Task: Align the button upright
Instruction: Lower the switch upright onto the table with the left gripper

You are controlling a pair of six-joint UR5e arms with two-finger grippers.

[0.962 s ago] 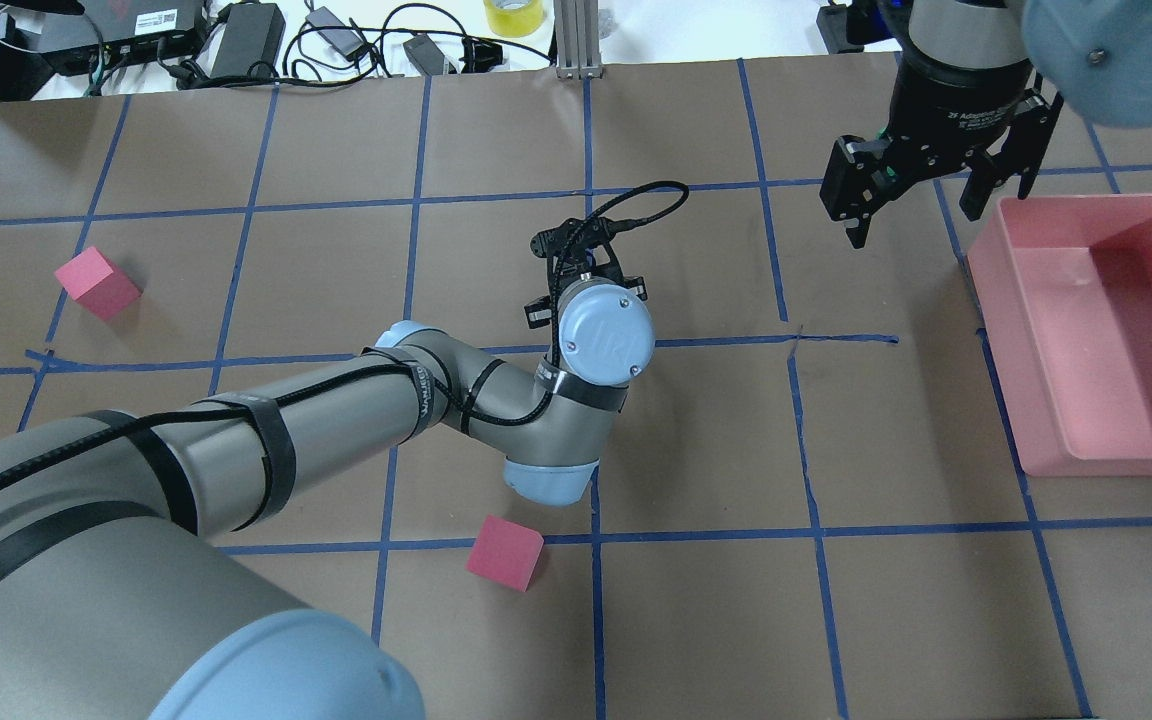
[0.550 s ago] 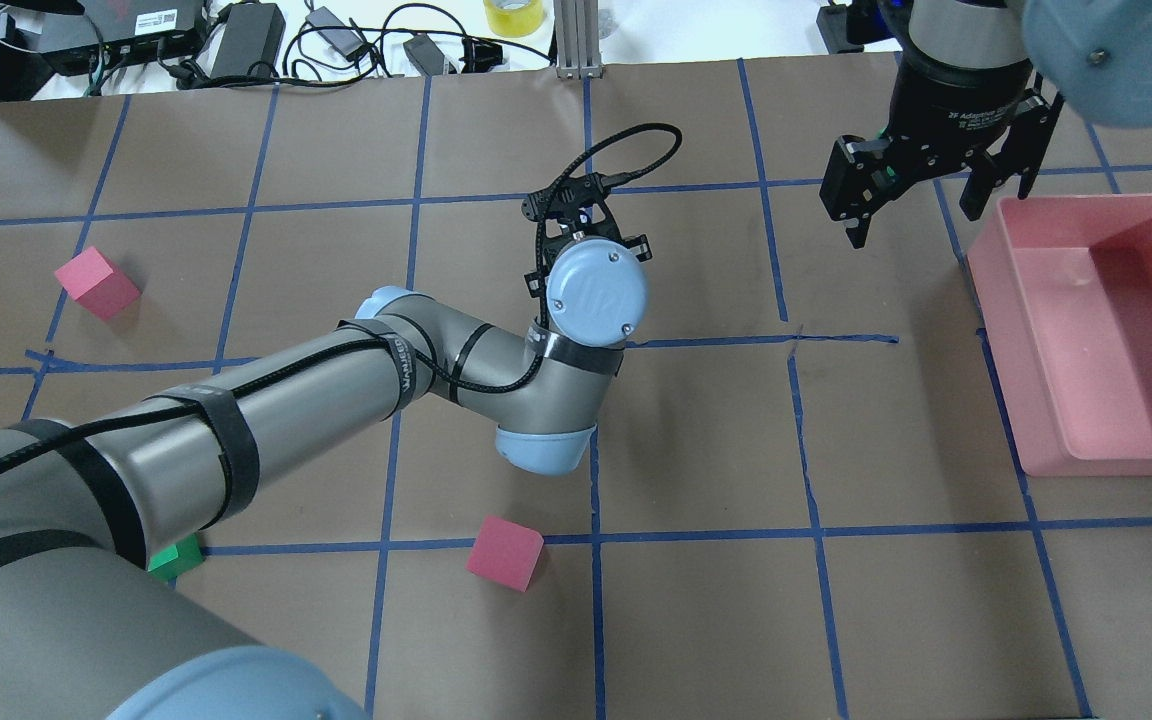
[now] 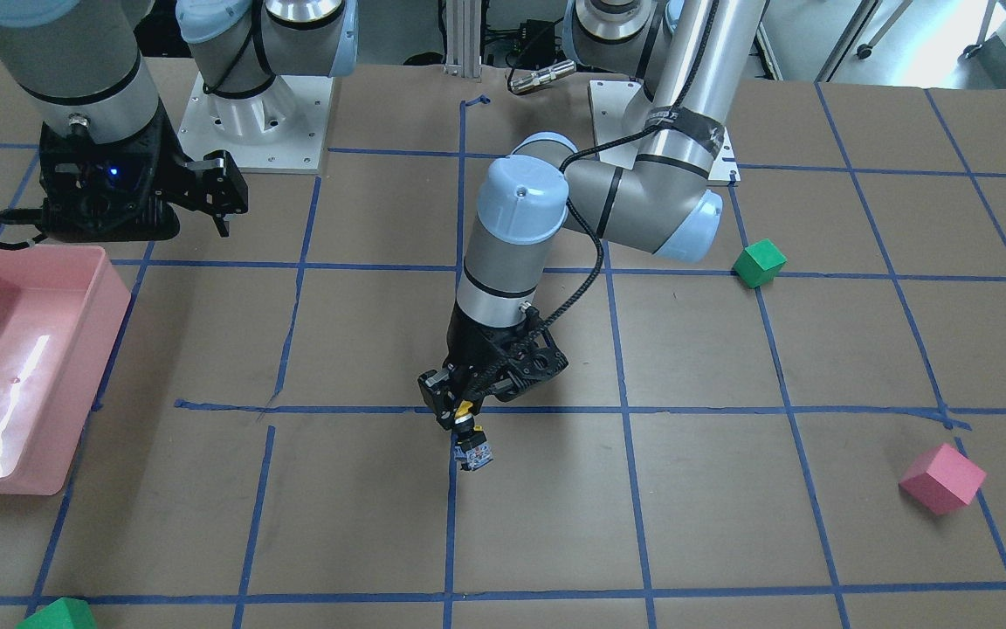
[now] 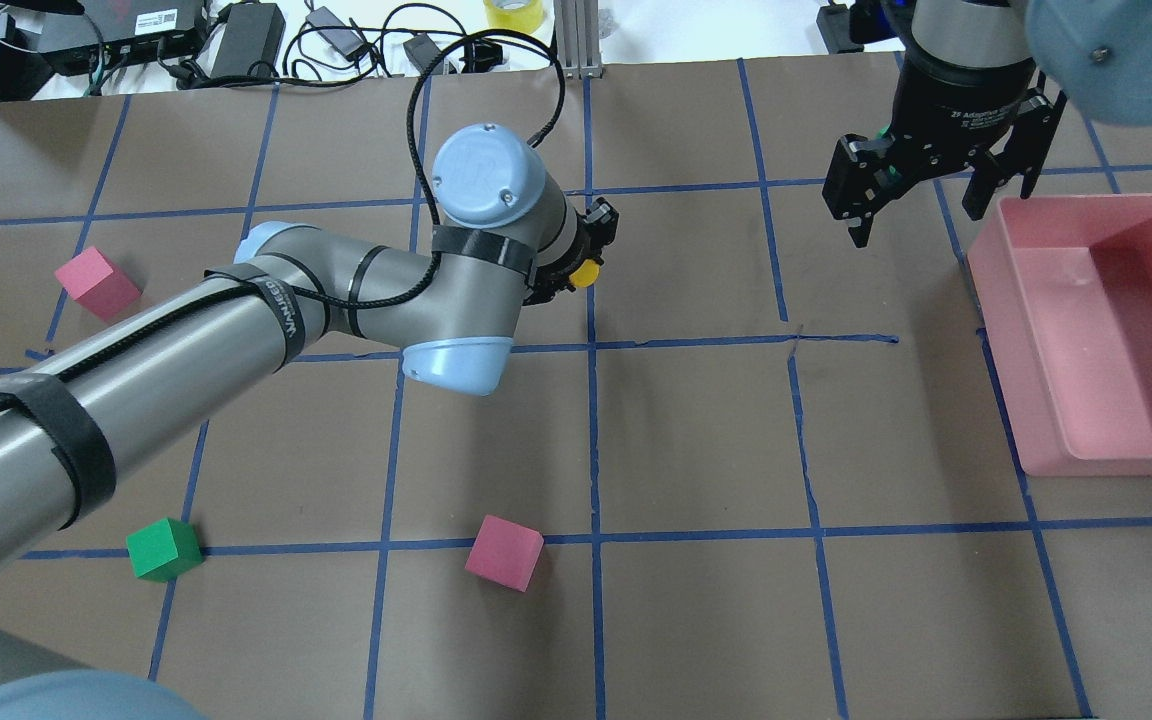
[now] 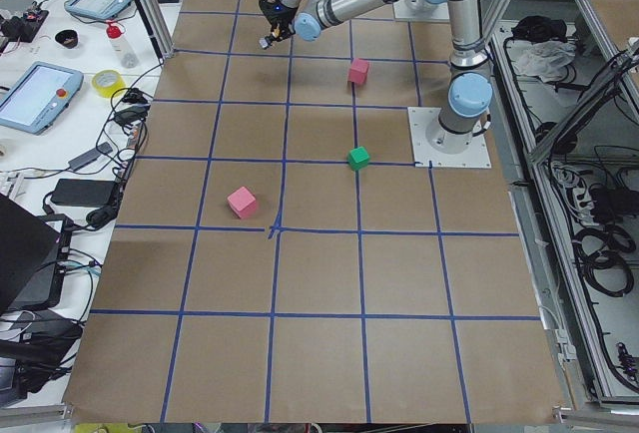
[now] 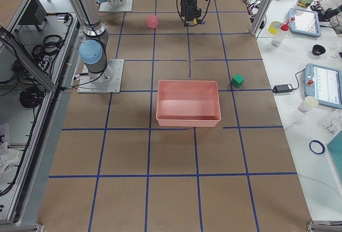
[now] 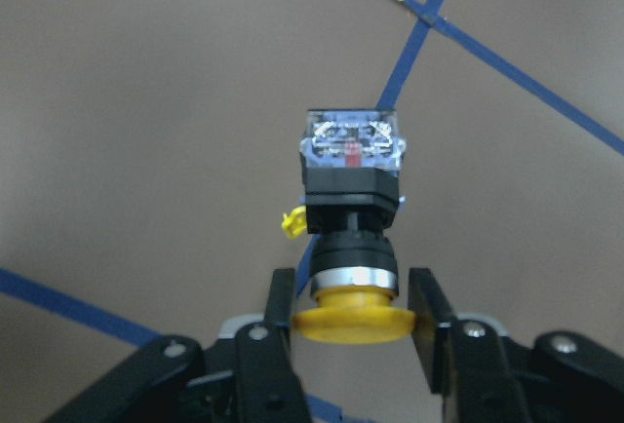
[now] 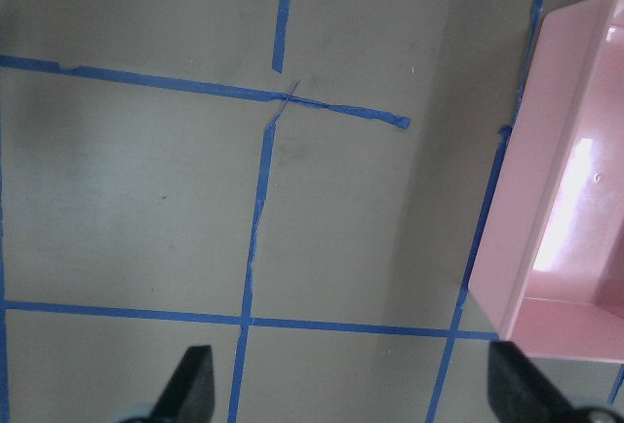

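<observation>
Robotics lab, bench-test cell. Evidence: 2 industrial arms (image 4: 186, 340) bolted via base plates (image 6: 115, 82) to a big worktop (image 6: 176, 152) covered w/ brown paper and a blue tape grid (image 6: 149, 152). Alu. frame post (image 4: 576, 40) at the far edge. Side bench (image 6: 288, 55) has teach pendants (image 6: 326, 85), power bricks (image 4: 248, 38), loose cables (image 4: 376, 40), tape roll (image 4: 513, 15). Cable bundles (image 6: 32, 93) hang by the frame.
</observation>
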